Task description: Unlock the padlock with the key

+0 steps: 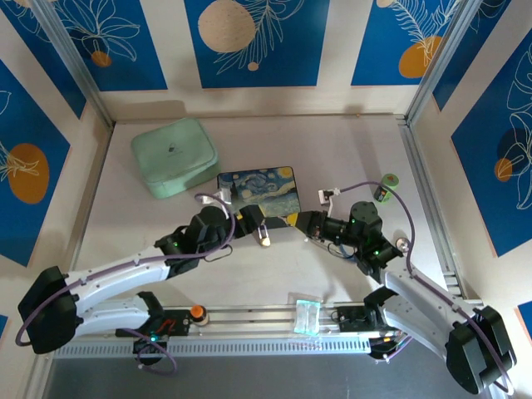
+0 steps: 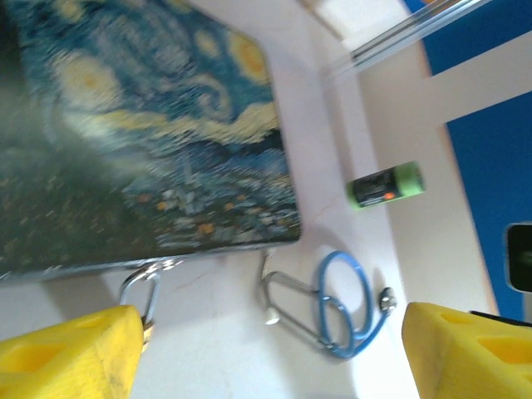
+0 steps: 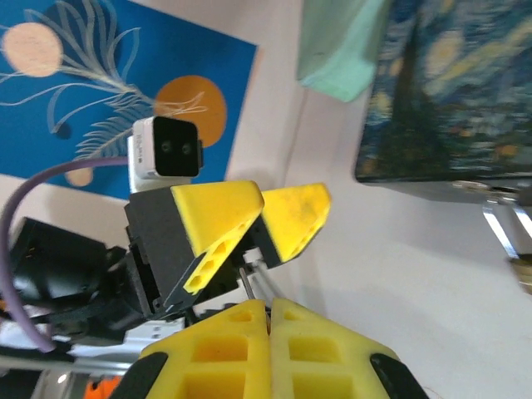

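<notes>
From above, the left gripper (image 1: 258, 229) is reaching out over the table (image 1: 332, 150) to the near edge of the painted box (image 1: 259, 189), and the right gripper (image 1: 298, 220) is facing it from the other side, so the 2 tools are sitting close together. A mint pouch (image 1: 173, 156) is lying well beyond the left gripper, and a green tube (image 1: 389, 181) is lying beyond the right one. In the left wrist view, the left gripper (image 2: 266, 332) is standing wide, its 2 yellow fingers (image 2: 66, 353) far apart with nothing between them. The padlock (image 2: 148, 324) is hanging at the box (image 2: 141, 133) edge, right against the tip of the finger on the left of this view, its body partly hidden behind it. Ahead of the gap, a stethoscope with blue tubing is lying. In the right wrist view, the right gripper (image 3: 268, 306) is pressing its 2 fingers together on a thin silvery sliver that looks like the key (image 3: 248, 281), which is sticking out from the tips toward the left gripper (image 3: 283, 216). The padlock (image 3: 504, 226) is showing far off to the side, under the box (image 3: 449, 91) edge.
</notes>
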